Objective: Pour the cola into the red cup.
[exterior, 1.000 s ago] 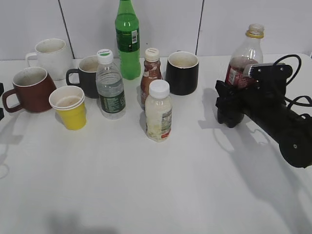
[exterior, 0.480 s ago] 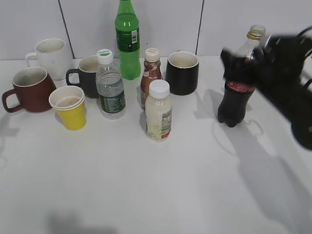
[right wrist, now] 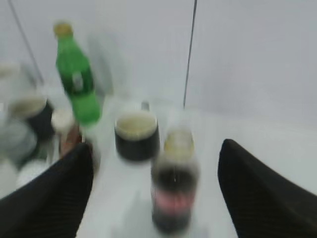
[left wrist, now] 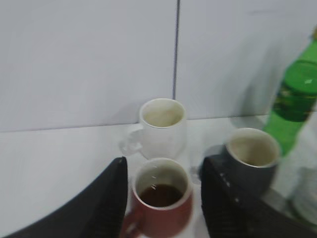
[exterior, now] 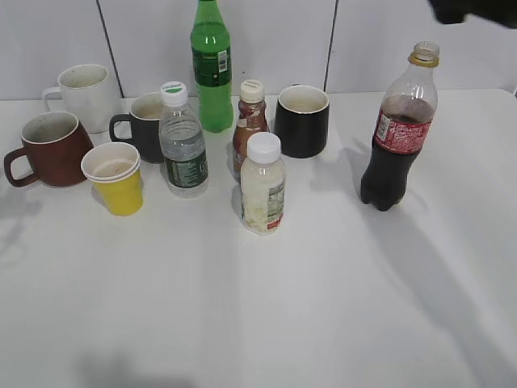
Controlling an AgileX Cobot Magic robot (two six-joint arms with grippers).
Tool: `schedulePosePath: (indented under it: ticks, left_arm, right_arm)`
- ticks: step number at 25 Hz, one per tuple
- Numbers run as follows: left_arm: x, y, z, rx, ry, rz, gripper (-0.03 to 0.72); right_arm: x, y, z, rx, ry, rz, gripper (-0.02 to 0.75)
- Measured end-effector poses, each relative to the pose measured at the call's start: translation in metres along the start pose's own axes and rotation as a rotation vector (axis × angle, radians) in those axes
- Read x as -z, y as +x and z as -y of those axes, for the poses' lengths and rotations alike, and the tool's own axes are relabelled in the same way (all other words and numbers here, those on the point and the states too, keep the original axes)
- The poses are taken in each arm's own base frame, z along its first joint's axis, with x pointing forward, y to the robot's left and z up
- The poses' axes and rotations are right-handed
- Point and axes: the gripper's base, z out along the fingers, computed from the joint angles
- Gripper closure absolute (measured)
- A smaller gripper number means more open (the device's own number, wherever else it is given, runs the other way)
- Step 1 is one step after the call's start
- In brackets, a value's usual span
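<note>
One cola bottle (exterior: 397, 129) stands upright on the white surface (exterior: 258, 307), long axis vertical, uncapped neck with its yellowish ring pointing straight up; dark liquid fills it to about the top of the red label. It sits on the right side of the exterior view, well apart from the other containers, with the black mug (exterior: 302, 120) nearest on its left.

The red cup (exterior: 50, 149) stands upright at the far left, mouth up, handle toward the left edge, just beside the yellow paper cup (exterior: 115, 178). The left wrist view shows dark liquid low inside it.

Right arm: only a dark blurred piece at the top right corner of the exterior view, raised above the bottle. The right claw (right wrist: 156, 198) is spread wide — its two dark fingers (right wrist: 54, 193) frame the bottle from either side without touching it; the bottle sits centred between and beyond them. That view is blurred.

Left claw (left wrist: 161, 203) is likewise spread, fingers either side of the red cup — contact cannot be told. The white mug (left wrist: 161, 126) lies just behind the cup, a grey mug (left wrist: 252, 158) to its right, the green bottle (left wrist: 294, 101) beyond that.
</note>
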Motion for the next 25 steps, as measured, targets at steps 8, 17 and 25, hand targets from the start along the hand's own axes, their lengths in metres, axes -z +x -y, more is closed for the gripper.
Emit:
schedulePosePath:
  ticks: [8,17,25]
  left_arm:
    - [0.107,-0.014,0.005,0.078,-0.013,-0.057,0.314]
    - [0.226,0.039,-0.012,0.101,-0.095,-0.153,0.314]
    - [0.24,0.077,-0.019,0.024,-0.129,-0.216,0.314]
  right_arm:
    - [0.1,-0.028,-0.007,0.009,-0.015,-0.297,0.15]
    - [0.218,-0.007,-0.005,-0.019,-0.015,-0.536,0.151]
    - [0.279,0.04,-0.001,-0.009,-0.003,-0.54,0.152]
